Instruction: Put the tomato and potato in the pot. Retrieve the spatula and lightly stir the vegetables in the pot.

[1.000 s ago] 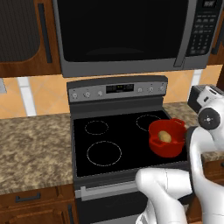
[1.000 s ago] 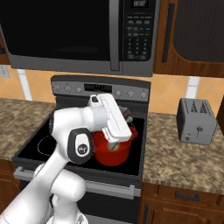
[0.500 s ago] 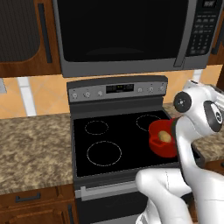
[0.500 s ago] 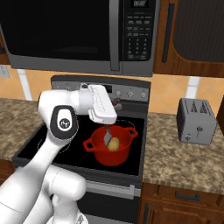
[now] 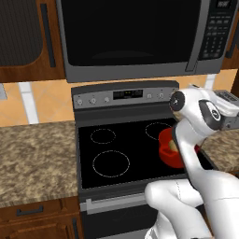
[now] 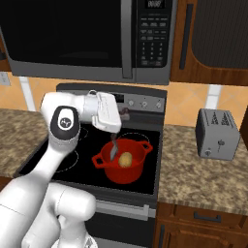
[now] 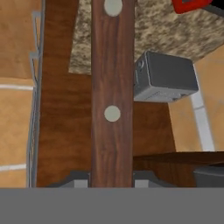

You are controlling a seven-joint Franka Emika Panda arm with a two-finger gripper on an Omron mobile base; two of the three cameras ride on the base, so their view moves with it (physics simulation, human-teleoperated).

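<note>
The red pot [image 6: 124,167] stands on the stove's front right burner, with the tan potato [image 6: 126,159] inside it. My gripper [image 6: 115,133] hangs just above the pot's back-left rim, shut on the spatula [image 6: 112,150]. The spatula points down, its pale blade inside the pot beside the potato. In the hand view the brown wooden handle [image 7: 112,87] runs up the middle from my gripper [image 7: 112,180], and a corner of the pot [image 7: 189,4] shows at the top. From the left, my arm covers most of the pot [image 5: 166,150].
A black glass stovetop [image 6: 77,160] with ring burners [image 5: 111,163] lies under a microwave [image 6: 87,38]. A grey toaster [image 6: 218,133] stands on the granite counter [image 6: 203,179] to the right of the stove. More counter [image 5: 32,158] lies to the left.
My hand has swung from right over the pot to its back-left side and turned. The spatula stays in my grip, its blade now hanging inside the pot by the potato.
</note>
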